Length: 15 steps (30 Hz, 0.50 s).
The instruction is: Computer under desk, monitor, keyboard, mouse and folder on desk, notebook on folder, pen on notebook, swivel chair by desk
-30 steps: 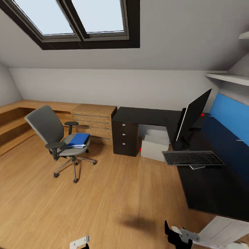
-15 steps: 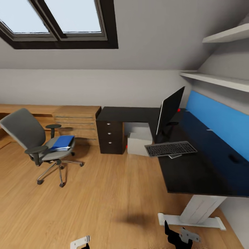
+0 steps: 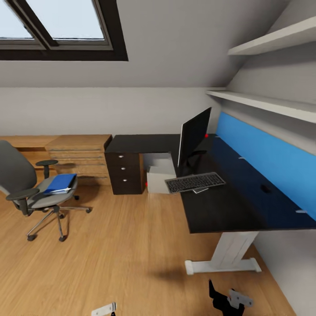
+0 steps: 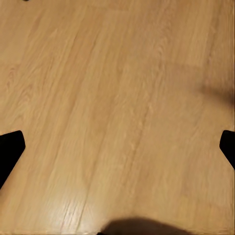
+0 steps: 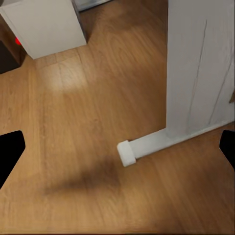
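Your monitor [image 3: 193, 134], keyboard [image 3: 195, 182] and mouse [image 3: 265, 189] sit on the worktop [image 3: 228, 206]. The blue folder [image 3: 60, 183] lies on the swivel chair [image 3: 26, 186], well apart. Both pincers hang wide apart, holding nothing.

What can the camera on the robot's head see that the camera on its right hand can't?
Head view: the monitor and the keyboard on the desk, a small dark thing that may be the mouse, and the blue folder on the swivel chair.

Right wrist view: the oak floor up close, between the right end effector's dark fingertips, spread wide apart.

Both: the desk's white leg, the computer and wooden floor.
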Motion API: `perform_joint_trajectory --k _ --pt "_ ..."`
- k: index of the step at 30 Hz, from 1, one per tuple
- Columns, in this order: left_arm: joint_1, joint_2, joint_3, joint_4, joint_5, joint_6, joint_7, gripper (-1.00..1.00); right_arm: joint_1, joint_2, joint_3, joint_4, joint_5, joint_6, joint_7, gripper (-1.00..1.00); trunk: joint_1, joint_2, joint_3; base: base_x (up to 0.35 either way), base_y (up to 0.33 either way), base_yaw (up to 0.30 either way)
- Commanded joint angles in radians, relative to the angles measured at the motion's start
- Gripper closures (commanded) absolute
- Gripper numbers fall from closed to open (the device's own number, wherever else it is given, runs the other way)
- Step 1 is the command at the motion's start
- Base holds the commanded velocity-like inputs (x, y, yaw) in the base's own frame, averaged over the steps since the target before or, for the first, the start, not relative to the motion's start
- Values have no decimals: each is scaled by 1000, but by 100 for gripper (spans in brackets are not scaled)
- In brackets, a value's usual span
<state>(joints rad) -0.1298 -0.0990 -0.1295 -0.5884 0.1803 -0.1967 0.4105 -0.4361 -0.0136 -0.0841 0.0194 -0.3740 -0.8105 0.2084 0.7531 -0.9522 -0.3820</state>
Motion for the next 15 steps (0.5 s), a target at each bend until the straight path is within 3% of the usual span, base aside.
perform_joint_trajectory --k 1,15 --pt "-1 1 -7 0 11 -5 7 -100 -1 0 -8 2 -3 -3 10 -100 0 -1 -1 -192 -279 -11" --pt "-1 2 -9 1 11 -6 7 -100 -1 0 -9 2 -3 -3 11 -100 0 -1 -2 -191 -285 -2"
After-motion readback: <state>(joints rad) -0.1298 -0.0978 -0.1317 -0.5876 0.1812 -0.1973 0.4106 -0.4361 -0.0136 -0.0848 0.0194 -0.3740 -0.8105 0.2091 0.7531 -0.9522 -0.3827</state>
